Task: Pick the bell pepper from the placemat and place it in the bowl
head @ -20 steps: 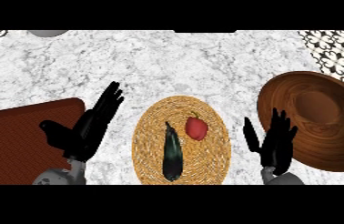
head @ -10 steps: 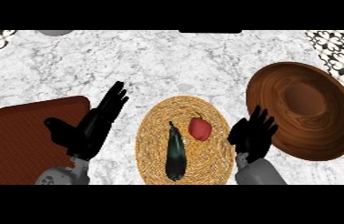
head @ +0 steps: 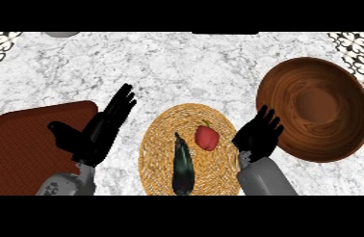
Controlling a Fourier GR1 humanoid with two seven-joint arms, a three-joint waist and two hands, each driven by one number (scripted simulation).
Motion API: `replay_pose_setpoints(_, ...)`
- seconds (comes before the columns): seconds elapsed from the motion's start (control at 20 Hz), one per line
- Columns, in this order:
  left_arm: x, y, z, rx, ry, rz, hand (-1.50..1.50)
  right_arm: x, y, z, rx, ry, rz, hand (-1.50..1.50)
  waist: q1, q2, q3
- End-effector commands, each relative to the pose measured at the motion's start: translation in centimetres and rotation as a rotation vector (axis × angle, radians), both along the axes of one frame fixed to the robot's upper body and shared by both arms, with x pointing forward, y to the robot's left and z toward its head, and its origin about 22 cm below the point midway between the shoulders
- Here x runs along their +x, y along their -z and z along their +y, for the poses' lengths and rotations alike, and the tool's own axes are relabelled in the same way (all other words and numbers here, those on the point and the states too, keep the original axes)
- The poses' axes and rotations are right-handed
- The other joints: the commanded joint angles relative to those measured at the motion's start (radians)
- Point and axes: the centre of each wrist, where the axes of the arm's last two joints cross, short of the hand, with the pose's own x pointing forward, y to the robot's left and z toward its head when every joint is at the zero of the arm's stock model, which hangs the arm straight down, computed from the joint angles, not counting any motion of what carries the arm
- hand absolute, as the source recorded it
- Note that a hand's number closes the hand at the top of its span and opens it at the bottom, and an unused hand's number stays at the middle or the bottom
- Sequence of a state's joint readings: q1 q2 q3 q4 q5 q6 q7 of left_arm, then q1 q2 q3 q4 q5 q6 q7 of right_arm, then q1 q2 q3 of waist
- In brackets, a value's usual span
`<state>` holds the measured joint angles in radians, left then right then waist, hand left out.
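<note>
A small red bell pepper point(head: 207, 138) lies on the round woven placemat point(head: 160, 156), right of centre. A dark eggplant point(head: 183, 164) lies lengthwise beside it on the mat. The brown wooden bowl point(head: 313, 113) stands to the right, holding nothing. My right hand point(head: 257, 135) hovers at the mat's right edge, between pepper and bowl, fingers relaxed and spread, not touching the pepper. My left hand point(head: 99, 130) rests open to the left of the mat, fingers pointing up.
A dark red-brown board point(head: 28, 144) lies at the left edge, partly under my left hand. Patterned items show at the top corners point(head: 348, 48). The marble counter point(head: 192, 67) stretches behind the mat.
My right hand has moved left from beside the bowl to the placemat's right edge, close to the pepper. The view has shifted slightly. The left hand keeps its pose.
</note>
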<state>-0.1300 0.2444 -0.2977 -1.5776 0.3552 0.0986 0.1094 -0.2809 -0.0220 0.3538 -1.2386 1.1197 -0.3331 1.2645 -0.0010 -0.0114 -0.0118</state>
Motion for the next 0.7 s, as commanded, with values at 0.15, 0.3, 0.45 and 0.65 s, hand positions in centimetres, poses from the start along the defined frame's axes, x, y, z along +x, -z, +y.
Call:
replay_pose_setpoints(0.15,0.2,0.2,-0.9,-0.005,0.017,0.004,0.0,2.2,-1.9,0.9,-0.061,0.162,0.138,-1.5,0.015,0.006,0.006)
replay_pose_setpoints(0.3,-0.1,0.9,0.9,0.007,0.014,0.003,0.0,1.8,-1.6,0.3,-0.065,0.182,0.146,-1.5,0.012,0.004,0.006)
replay_pose_setpoints(0.45,0.5,-0.2,-0.6,-0.013,0.014,0.006,0.0,1.7,-1.4,0.2,-0.068,0.183,0.157,-1.5,0.014,0.003,0.008)
replay_pose_setpoints(0.65,0.4,0.7,-0.4,-0.001,0.003,0.016,0.0,2.2,-2.1,-0.2,-0.083,0.198,0.143,-1.5,0.007,0.004,0.008)
